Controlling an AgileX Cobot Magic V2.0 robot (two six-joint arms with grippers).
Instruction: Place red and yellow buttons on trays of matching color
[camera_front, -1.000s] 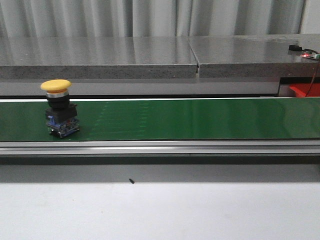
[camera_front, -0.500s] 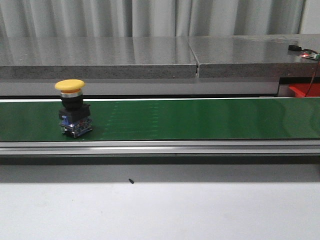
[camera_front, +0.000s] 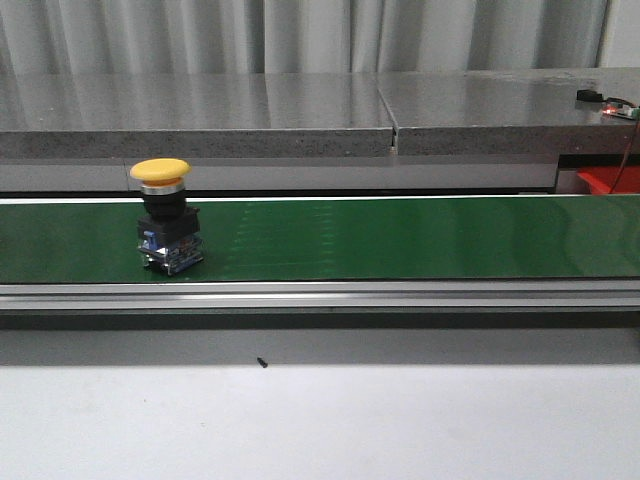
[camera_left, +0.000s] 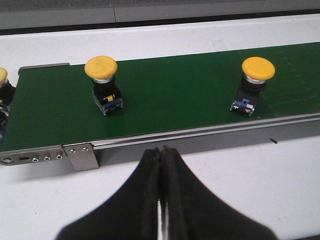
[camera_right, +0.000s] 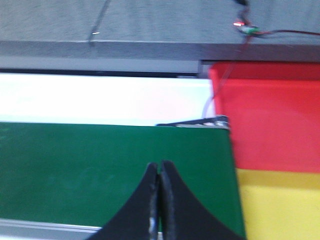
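A yellow button (camera_front: 166, 215) with a black and blue base stands upright on the green belt (camera_front: 400, 238) at the left of the front view. In the left wrist view that button (camera_left: 253, 82) shows with a second yellow button (camera_left: 103, 83) behind it and a third yellow cap (camera_left: 2, 76) at the belt's end. My left gripper (camera_left: 162, 150) is shut and empty over the white table, apart from the belt. My right gripper (camera_right: 159, 164) is shut and empty above the belt's other end, next to the red tray (camera_right: 270, 117) and yellow tray (camera_right: 280, 205). No red button is in view.
A grey stone-like ledge (camera_front: 300, 115) runs behind the belt, with a small circuit board and red wire (camera_front: 615, 108) at its right. The belt's aluminium rail (camera_front: 320, 293) fronts the white table (camera_front: 320, 420). A small dark speck (camera_front: 262, 362) lies there.
The yellow button has ridden the belt to the right, from the far left of the front view toward the middle. My right gripper has moved and risen a little; my left gripper has not moved.
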